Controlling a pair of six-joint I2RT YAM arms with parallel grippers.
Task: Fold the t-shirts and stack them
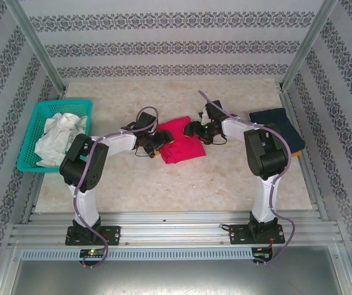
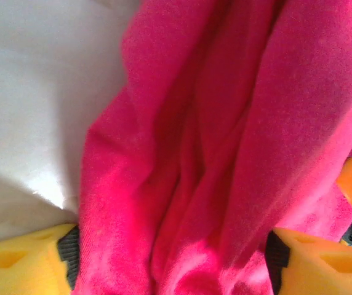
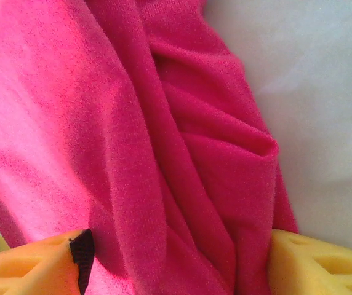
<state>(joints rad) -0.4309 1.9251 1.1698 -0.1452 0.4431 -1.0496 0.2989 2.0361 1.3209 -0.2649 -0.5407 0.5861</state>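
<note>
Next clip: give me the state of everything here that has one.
pink t-shirt: partly folded, wrinkled, on the table
navy t-shirt: folded, lying at far right
teal basket: upright, holding crumpled white cloth
left gripper: jaws astride pink t-shirt, grip unclear
right gripper: jaws astride pink t-shirt, grip unclear

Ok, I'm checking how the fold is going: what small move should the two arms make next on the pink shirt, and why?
Probably close both grippers on the cloth. The left gripper and the right gripper each straddle loose folds of the pink t-shirt with jaws apart, so a pinch seems needed before either arm can lift an edge and fold it over.
</note>
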